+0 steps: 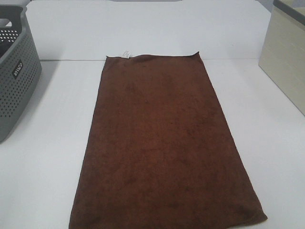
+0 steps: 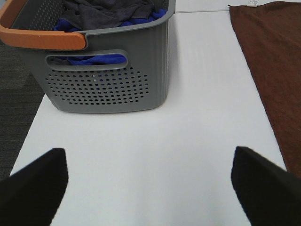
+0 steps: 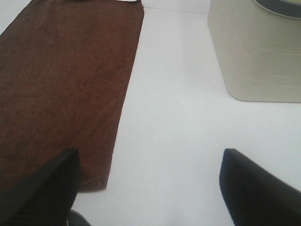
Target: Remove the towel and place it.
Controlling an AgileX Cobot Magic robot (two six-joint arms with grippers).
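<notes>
The dark brown towel (image 1: 159, 143) lies flat and spread out on the white table, long side running from front to back, with a small white tag (image 1: 126, 53) at its far short edge. It also shows in the left wrist view (image 2: 275, 70) and in the right wrist view (image 3: 66, 84). Neither arm shows in the high view. My left gripper (image 2: 148, 188) is open and empty over bare table between the basket and the towel. My right gripper (image 3: 150, 188) is open and empty over bare table beside the towel's near right corner.
A grey perforated basket (image 1: 14, 81) with an orange handle (image 2: 42, 40) stands at the left and holds dark grey and blue cloths (image 2: 110, 14). A beige bin (image 1: 286, 62) stands at the right, also in the right wrist view (image 3: 256, 52). White table (image 1: 43, 167) surrounds the towel.
</notes>
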